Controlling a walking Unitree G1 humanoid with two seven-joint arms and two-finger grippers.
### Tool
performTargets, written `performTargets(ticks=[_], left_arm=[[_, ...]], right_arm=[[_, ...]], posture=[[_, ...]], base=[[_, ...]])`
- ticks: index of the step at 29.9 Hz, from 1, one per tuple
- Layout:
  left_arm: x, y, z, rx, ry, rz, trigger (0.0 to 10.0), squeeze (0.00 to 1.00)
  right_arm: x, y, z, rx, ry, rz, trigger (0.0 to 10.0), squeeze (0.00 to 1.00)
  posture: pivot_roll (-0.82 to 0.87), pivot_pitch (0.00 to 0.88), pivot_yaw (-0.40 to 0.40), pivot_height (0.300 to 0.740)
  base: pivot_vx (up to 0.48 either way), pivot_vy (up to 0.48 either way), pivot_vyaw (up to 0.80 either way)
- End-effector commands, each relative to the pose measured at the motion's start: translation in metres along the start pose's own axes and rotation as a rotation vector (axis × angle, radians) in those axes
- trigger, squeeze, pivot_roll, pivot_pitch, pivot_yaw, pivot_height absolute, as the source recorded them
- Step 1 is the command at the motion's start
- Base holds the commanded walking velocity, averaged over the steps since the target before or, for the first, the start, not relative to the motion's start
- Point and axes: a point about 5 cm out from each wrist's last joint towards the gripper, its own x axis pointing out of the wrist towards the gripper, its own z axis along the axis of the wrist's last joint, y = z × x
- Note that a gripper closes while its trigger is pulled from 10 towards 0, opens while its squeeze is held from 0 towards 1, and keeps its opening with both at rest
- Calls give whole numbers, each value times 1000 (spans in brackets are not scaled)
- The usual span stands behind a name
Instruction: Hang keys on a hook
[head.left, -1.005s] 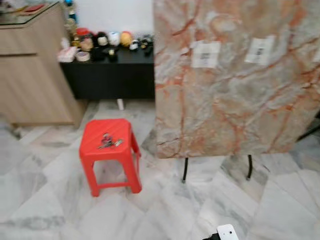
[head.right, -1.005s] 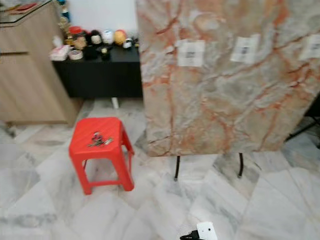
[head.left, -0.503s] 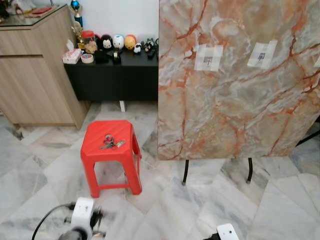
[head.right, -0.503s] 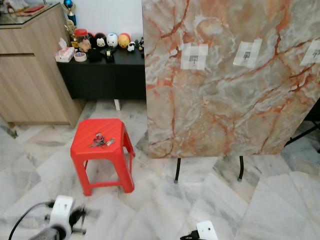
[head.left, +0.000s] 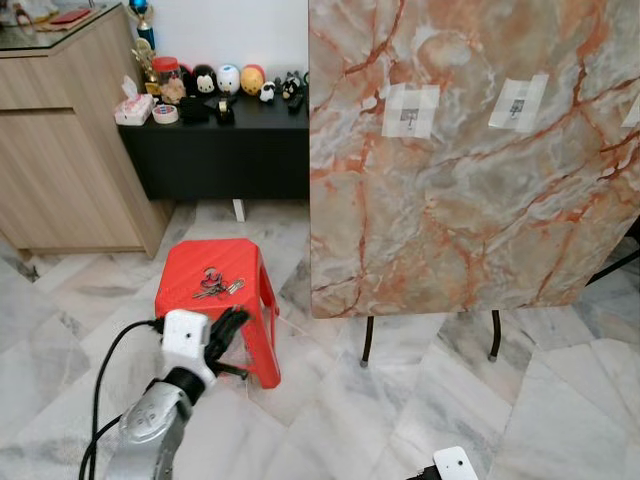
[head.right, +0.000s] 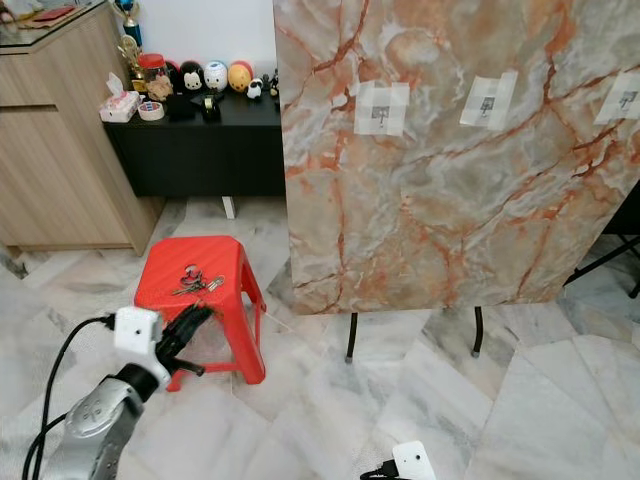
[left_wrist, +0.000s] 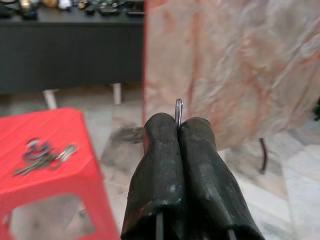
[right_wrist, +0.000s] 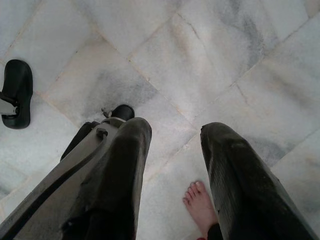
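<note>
**Keys on stool, left arm raised**

Keys (head.left: 218, 284) lie flat on the red stool (head.left: 190, 300), long axis running across its top. The left gripper (head.left: 228, 330) hovers near the stool's front edge. The left wrist view shows its fingers (left_wrist: 162, 165) pressed together. The right gripper (right_wrist: 175, 165) hangs over the marble floor (right_wrist: 165, 45), fingers spread; a person's bare foot (right_wrist: 200, 205) shows below. The marble board (head.left: 470, 150) stands beside the stool.

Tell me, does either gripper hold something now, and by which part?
Left gripper is shut on a thin metal loop, pinched at its lower end; what it is cannot be told. Right gripper is open, empty.
</note>
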Motion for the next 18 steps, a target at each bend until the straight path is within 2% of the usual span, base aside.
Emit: performTargets(ticks=[1,4,9,12,15,18], left_arm=[[5,-13,7,1,-12,-29,10000,0],[6,-19,7,-15,-17,-35,10000,0],[4,-22,5,-37,-20,24,10000,0],[5,-24,5,-33,-17,27,10000,0],[5,-21,6,-22,-15,59,10000,0],[5,-17,5,-5,-8,78,10000,0]], right_arm=[[0,-1,1,30,-14,-4,10000,0],[0,-1,1,49,-15,-1,10000,0],[0,-1,-2,118,-18,1,10000,0],[0,-2,-2,123,-17,-3,10000,0],[0,-3,-3,118,-11,-1,10000,0],[0,-2,-2,117,-15,6,10000,0]], posture=[[77,0,-44,740],[77,0,-45,740],[80,0,-55,740],[84,0,-60,740],[85,0,-66,740],[85,0,-65,740]], base=[[0,0,0],[0,0,0],[0,0,0],[0,0,0],[0,0,0],[256,0,0]])
